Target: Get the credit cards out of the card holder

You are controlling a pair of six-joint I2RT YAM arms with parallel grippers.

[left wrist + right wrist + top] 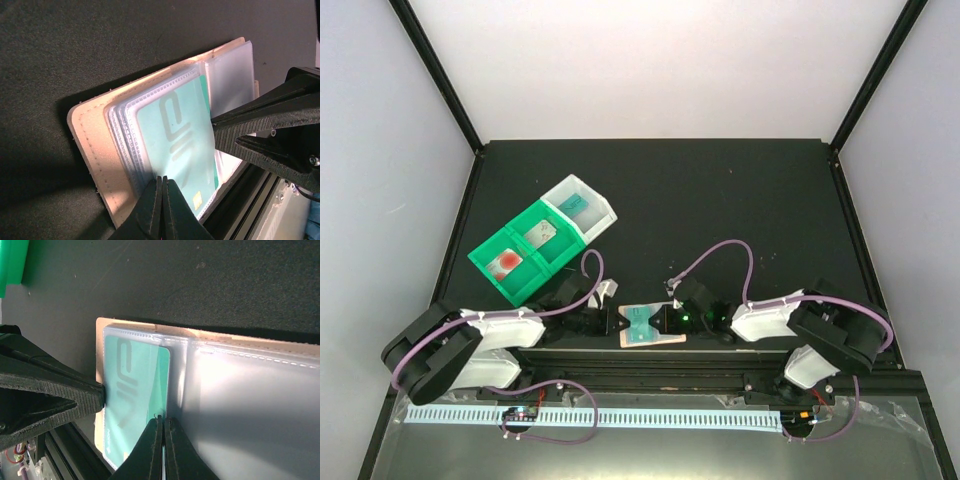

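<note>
The card holder (665, 339) lies open at the table's near edge, peach-tan rim (92, 145) around clear sleeves (250, 405). A teal credit card (175, 135) sits in the top sleeve of its left panel (135, 390). My left gripper (164, 179) is shut on the holder's left sleeve edge, seen in the top view (620, 322). From the opposite side my right gripper (163, 418) is shut on the teal card's inner edge beside the fold (663, 318). Both sets of fingertips face each other over the holder.
A green bin (483, 259) and an adjoining white bin (603, 209) stand at the back left. They hold a card with a red blotch (506, 262), a pale card (542, 233) and a teal card (574, 204). A black rail (650, 372) runs just in front of the holder.
</note>
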